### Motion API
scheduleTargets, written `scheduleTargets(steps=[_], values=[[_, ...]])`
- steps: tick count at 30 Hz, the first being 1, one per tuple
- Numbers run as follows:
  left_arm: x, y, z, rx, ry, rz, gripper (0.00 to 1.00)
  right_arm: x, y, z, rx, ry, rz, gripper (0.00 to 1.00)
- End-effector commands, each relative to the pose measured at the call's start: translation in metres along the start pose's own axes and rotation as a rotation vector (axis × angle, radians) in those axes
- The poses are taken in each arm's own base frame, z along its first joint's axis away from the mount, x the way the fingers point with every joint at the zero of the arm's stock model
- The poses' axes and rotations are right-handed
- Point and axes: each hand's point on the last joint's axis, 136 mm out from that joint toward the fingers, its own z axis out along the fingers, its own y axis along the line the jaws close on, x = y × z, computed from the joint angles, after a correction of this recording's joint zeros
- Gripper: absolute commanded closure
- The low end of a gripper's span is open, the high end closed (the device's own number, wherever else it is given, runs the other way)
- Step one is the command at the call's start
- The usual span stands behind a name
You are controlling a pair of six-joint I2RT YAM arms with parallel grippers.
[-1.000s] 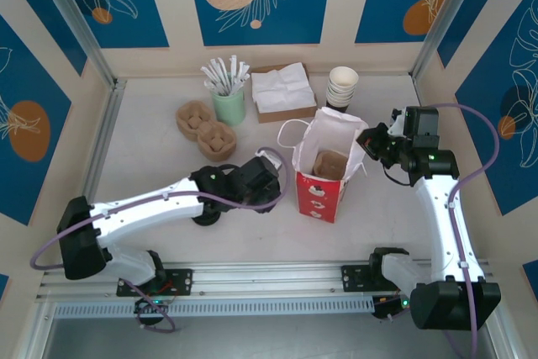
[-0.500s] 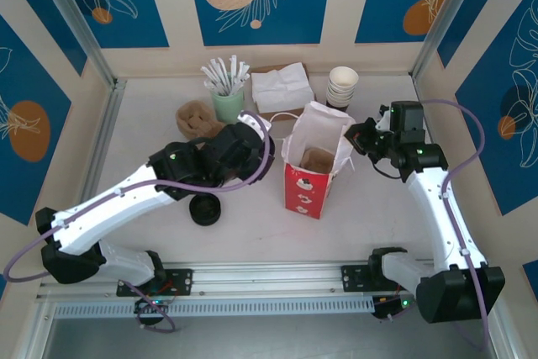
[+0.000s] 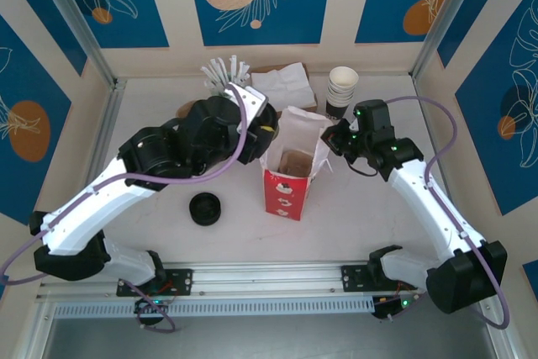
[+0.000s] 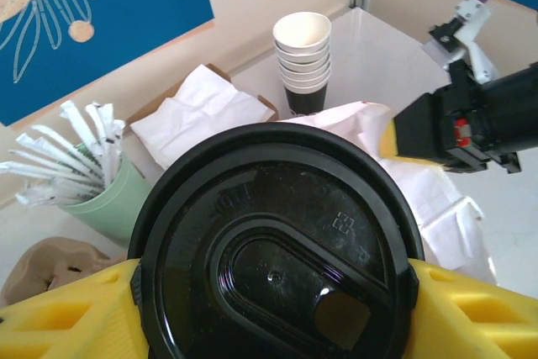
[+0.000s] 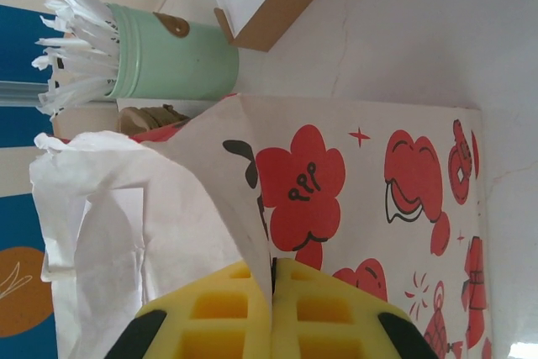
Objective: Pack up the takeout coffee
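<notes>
Left wrist view: left gripper (image 4: 273, 317) is clamping the takeout coffee (image 4: 277, 241); right gripper (image 5: 271, 308) is pinching the bag (image 5: 353, 199) rim, brown carrier (image 3: 294, 160) sitting inside.

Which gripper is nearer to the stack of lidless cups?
Right. The right gripper pinches the bag's rim just in front of the cup stack; the left gripper holds the takeout coffee across the bag.

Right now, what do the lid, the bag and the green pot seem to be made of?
Lid: glossy black plastic, likely; it shows highlights and moulded ridges. Bag: thin matte paper, creased and crumpled, printed red. Green pot: smooth, matte mint surface; plastic or glazed ceramic, I cannot tell which.
</notes>
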Motion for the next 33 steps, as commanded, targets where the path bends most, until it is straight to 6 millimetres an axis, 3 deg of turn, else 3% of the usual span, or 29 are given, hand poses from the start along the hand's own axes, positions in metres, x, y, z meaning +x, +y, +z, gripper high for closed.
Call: scheduleTargets(steps=[1, 7, 9, 10, 14, 19, 26, 33], values=[[-0.005, -0.017, 0.018, 0.058, 0.013, 0.007, 0.33, -0.002, 0.015, -0.002, -0.016, -0.038, 0.018, 1.00], [0.005, -0.038, 0.053, 0.110, 0.080, -0.013, 0.34, 0.006, 0.019, -0.001, -0.032, -0.006, 0.015, 0.99], [0.009, -0.039, 0.064, 0.107, 0.097, -0.022, 0.34, 0.009, 0.020, -0.001, -0.037, 0.010, 0.006, 0.89], [0.012, -0.039, 0.069, 0.105, 0.107, -0.026, 0.34, 0.010, 0.020, -0.002, -0.043, 0.023, -0.001, 0.77], [0.019, -0.037, 0.086, 0.088, 0.132, -0.058, 0.35, 0.006, 0.017, -0.010, -0.055, 0.054, -0.012, 0.58], [0.031, -0.040, 0.108, 0.107, 0.156, -0.077, 0.35, -0.012, 0.018, -0.036, -0.065, 0.061, -0.043, 0.46], [0.047, -0.033, 0.134, 0.090, 0.174, -0.041, 0.36, -0.012, 0.023, -0.044, -0.045, 0.123, -0.114, 0.45], [0.047, -0.026, 0.138, 0.061, 0.176, -0.061, 0.38, 0.010, 0.017, -0.036, 0.001, 0.263, -0.071, 0.51]])
